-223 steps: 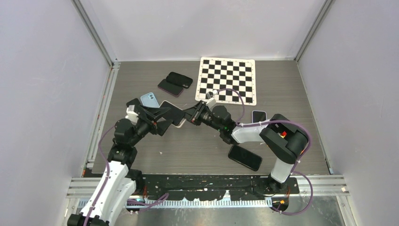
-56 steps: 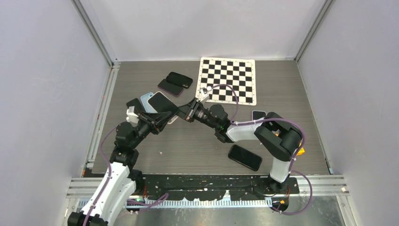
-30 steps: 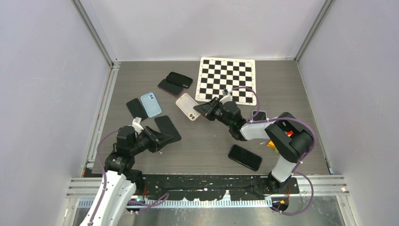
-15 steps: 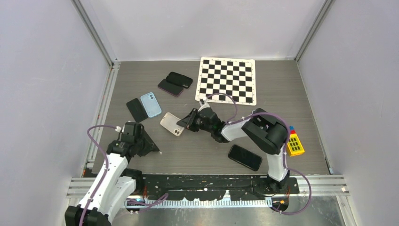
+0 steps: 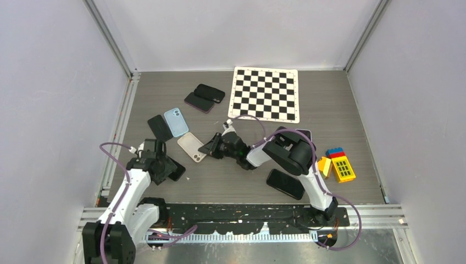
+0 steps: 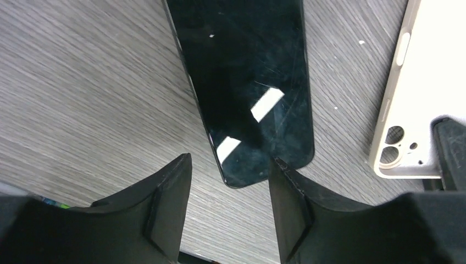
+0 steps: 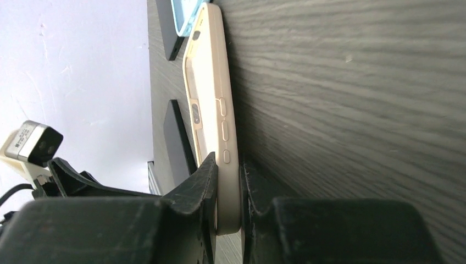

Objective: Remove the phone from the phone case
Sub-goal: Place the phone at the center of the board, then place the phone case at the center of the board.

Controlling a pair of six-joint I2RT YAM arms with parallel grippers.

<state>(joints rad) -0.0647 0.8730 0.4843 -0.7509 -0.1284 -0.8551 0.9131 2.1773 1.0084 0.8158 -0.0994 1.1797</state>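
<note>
Resting on a grey wood-grain table [image 5: 329, 110] inside pale lilac walls [image 5: 236, 33], the black phone [image 6: 247, 71] lies outside its beige case [image 5: 191, 147].
The left gripper [image 6: 229, 165] hangs spread over the phone; the right gripper [image 7: 228, 165] pinches the case's right end. A checkerboard [image 5: 265, 93] lies far, toy blocks [image 5: 340, 164] right.

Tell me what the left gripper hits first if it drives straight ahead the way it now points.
The black phone: its near end lies between the fingers of the open left gripper, flat on the table. The case sits outside that line. Height above the phone is unclear.
</note>
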